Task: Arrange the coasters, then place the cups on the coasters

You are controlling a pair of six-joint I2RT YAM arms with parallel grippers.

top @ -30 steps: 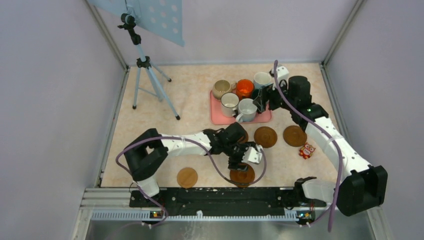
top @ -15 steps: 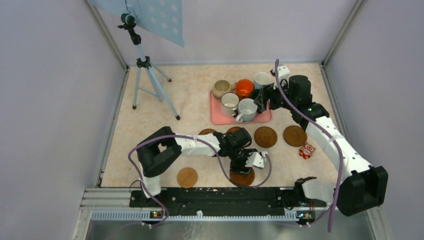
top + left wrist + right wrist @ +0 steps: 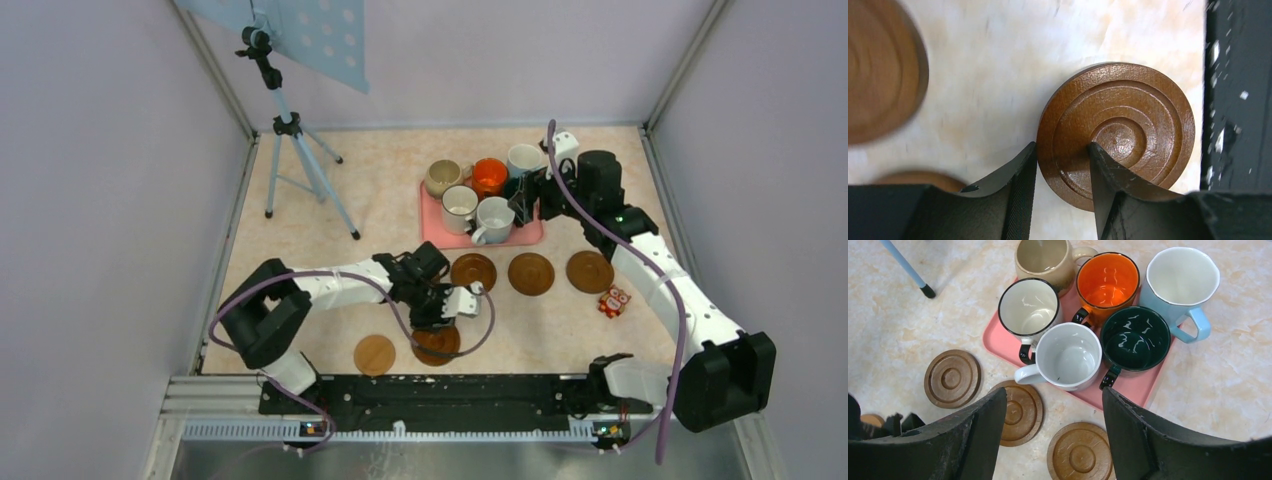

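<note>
6 cups (image 3: 1068, 357) bunched at tray (image 3: 432, 235), upper centre. Top view: 6 coasters (image 3: 531, 273), 5 dark, 1 tan (image 3: 374, 354). Left hand (image 3: 1062, 150) pinching rim of a dark coaster (image 3: 1128, 135); right hand (image 3: 1053, 392) wide open, empty.

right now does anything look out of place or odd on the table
Nothing spilled or broken. A small red owl figurine lies beside the rightmost coaster, belonging to neither set. The pale-blue mug seems to sit past the corner of the pink tray. The left pincer pinches a dark coaster by its rim.
</note>
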